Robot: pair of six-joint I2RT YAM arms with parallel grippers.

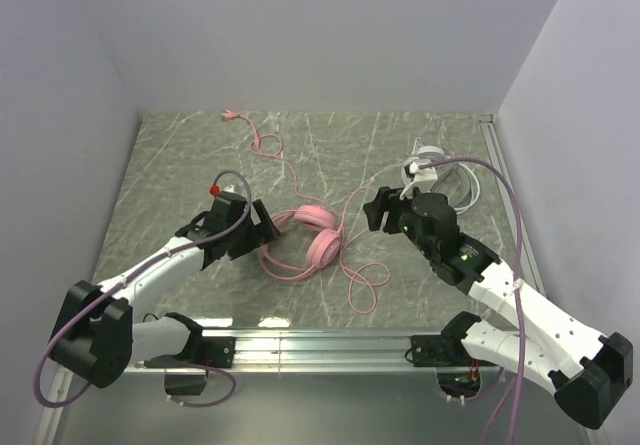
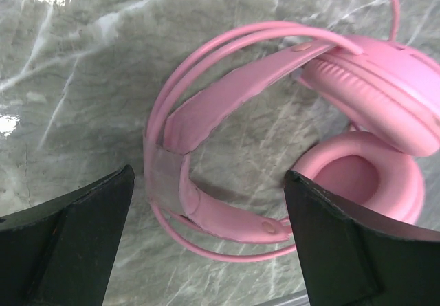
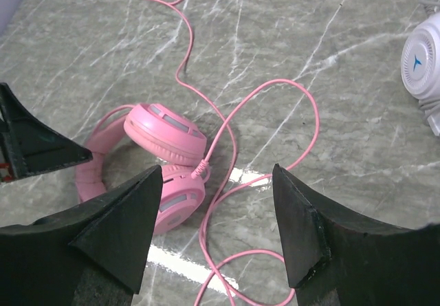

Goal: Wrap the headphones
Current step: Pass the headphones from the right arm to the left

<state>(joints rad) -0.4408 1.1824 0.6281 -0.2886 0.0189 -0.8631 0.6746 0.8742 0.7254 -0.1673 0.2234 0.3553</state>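
The pink headphones [image 1: 310, 243] lie on the marble table, cups together, headband [image 2: 206, 113] arching to the left. Their long pink cord [image 1: 285, 165] snakes to the back left and loops at the front [image 1: 365, 285]. My left gripper [image 1: 265, 227] hangs open just left of them; in its wrist view the gripper [image 2: 207, 182] has a finger on each side of the headband, not touching it. My right gripper [image 1: 372, 210] is open to their right; in its wrist view the gripper [image 3: 216, 175] hovers above the cord [image 3: 227, 120] beside the cups [image 3: 165, 134]. White-grey headphones [image 1: 430, 165] sit at the back right, behind the right arm.
Grey walls close in the table on the left, back and right. A metal rail [image 1: 320, 345] runs along the near edge between the arm bases. The white cup [image 3: 423, 62] shows at the right edge of the right wrist view.
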